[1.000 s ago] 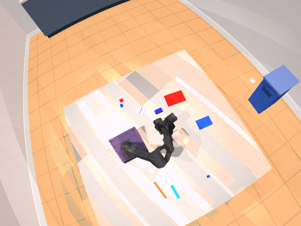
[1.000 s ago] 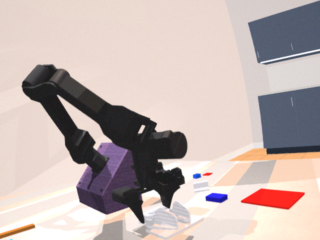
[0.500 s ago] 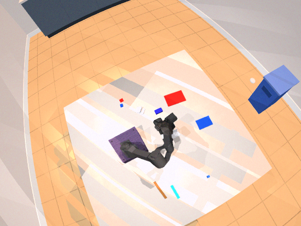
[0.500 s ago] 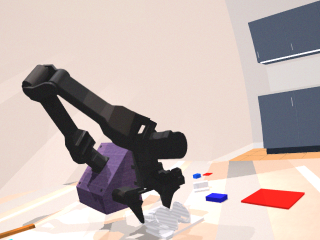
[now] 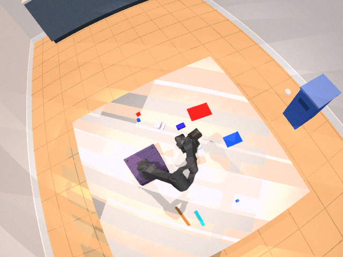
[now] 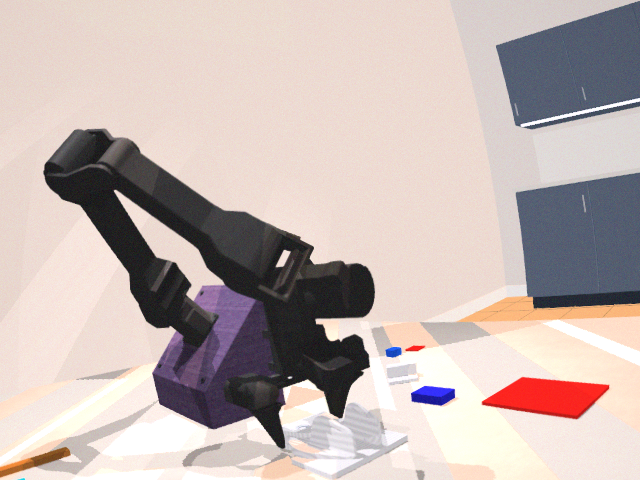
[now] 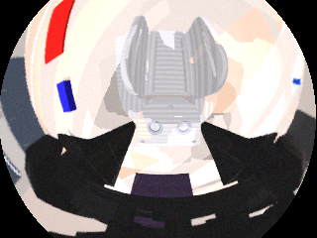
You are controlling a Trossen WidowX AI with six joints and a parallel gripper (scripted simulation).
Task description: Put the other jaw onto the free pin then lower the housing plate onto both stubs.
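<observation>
Fingers of the black gripper (image 5: 188, 136) (image 6: 310, 431) (image 7: 168, 124) stood wide open, tips well apart, nothing gripped. Their tips were low by the pale grey jaw assembly (image 5: 200, 151) (image 6: 330, 434) (image 7: 170, 64); contact could not be told. Its two ribbed, curved jaws rose upright from a flat base, with two round studs (image 7: 169, 127) side by side at the end nearest the gripper. Whether the teeth meshed could not be told.

Assembly lay inward from all edges of the pale surface (image 5: 243, 190) (image 6: 516, 444). Purple block (image 5: 149, 155) (image 6: 242, 330) (image 7: 160, 183), arm mounted on it, sat nearer the left edge. Toward the upper-left edge: small red piece (image 5: 138, 113) (image 6: 415, 348), and a small white piece (image 5: 159, 125) (image 6: 402, 373). Red sheet (image 5: 199, 111) (image 6: 545, 396) (image 7: 57, 32) lay nearer the top corner; orange bar (image 5: 182, 216) (image 6: 36, 461), lower part of the surface.

Room: tiled orange floor (image 5: 133, 50) (image 6: 506, 310), dark blue cabinets (image 5: 83, 16) (image 6: 573, 237), tall blue box (image 5: 318, 91) beyond the right-hand edge.
</observation>
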